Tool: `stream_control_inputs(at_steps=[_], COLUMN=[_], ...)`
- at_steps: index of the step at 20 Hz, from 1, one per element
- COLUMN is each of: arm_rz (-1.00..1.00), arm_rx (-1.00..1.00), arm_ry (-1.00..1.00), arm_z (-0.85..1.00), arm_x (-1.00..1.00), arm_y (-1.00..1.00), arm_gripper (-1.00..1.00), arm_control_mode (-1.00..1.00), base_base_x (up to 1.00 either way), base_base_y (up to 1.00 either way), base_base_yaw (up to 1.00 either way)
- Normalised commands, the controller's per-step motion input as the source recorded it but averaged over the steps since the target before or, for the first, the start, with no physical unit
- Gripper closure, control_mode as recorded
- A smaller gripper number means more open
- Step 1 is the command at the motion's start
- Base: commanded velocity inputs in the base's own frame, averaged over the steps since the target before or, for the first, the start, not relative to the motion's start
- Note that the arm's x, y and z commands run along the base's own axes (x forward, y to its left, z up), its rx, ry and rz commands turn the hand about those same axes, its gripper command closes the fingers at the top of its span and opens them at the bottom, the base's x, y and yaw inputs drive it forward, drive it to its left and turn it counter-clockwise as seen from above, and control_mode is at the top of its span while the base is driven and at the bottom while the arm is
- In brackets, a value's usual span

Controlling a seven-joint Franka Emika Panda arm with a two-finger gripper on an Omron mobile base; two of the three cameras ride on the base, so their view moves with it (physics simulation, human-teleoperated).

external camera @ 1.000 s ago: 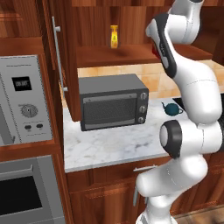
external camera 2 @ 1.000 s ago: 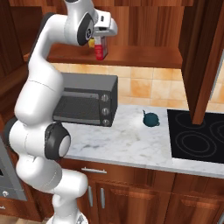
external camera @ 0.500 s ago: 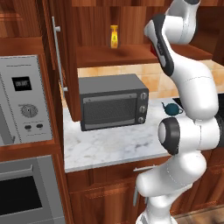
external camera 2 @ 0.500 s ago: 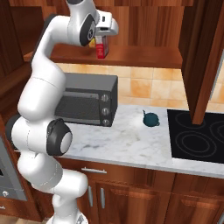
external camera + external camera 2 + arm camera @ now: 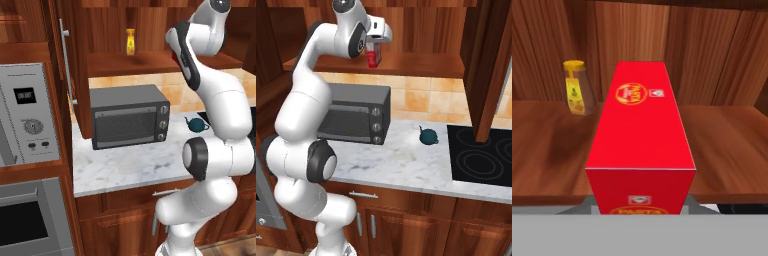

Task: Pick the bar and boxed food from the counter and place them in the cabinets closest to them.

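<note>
Cabinet shelf [image 5: 421,64]: boxed food [image 5: 374,54] held clamped in the tool [image 5: 375,49], upright.
To be lowered flat before release, kept clear of the shelf's front edge and yellow bottle [image 5: 578,88].

Cab shelf [image 5: 727,145] w/ yellow bottle [image 5: 578,88], counter [image 5: 406,162] w/ toaster oven [image 5: 356,120], teapot [image 5: 429,136]

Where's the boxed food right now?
In the right base view the boxed food is gripped in the tool at the cabinet shelf, above the toaster oven.
</note>
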Motion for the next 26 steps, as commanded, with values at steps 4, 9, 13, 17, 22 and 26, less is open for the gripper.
stream_control_inputs(at_steps=[4,9,13,17,22,26], arm_rz=[0.0,0.0,0.0,0.0,0.0,0.0], arm_rx=[0.0,0.0,0.0,0.0,0.0,0.0], arm_ry=[-0.05,-0.02,0.0,0.0,0.0,0.0], arm_z=[-0.07,-0.02,0.0,0.0,0.0,0.0], arm_x=[0.05,0.17,0.2,0.22,0.24,0.2], arm_y=[-0.01,0.0,0.0,0.0,-0.02,-0.04], arm_gripper=[1.0,1.0,1.0,1.0,1.0,1.0], arm_control_mode=[-1.0,-1.0,-1.0,-1.0,-1.0,-1.0], base_base_x=[0.0,0.0,0.0,0.0,0.0,0.0], base_base_y=[0.0,0.0,0.0,0.0,0.0,0.0], base_base_yaw=[0.0,0.0,0.0,0.0,0.0,0.0])
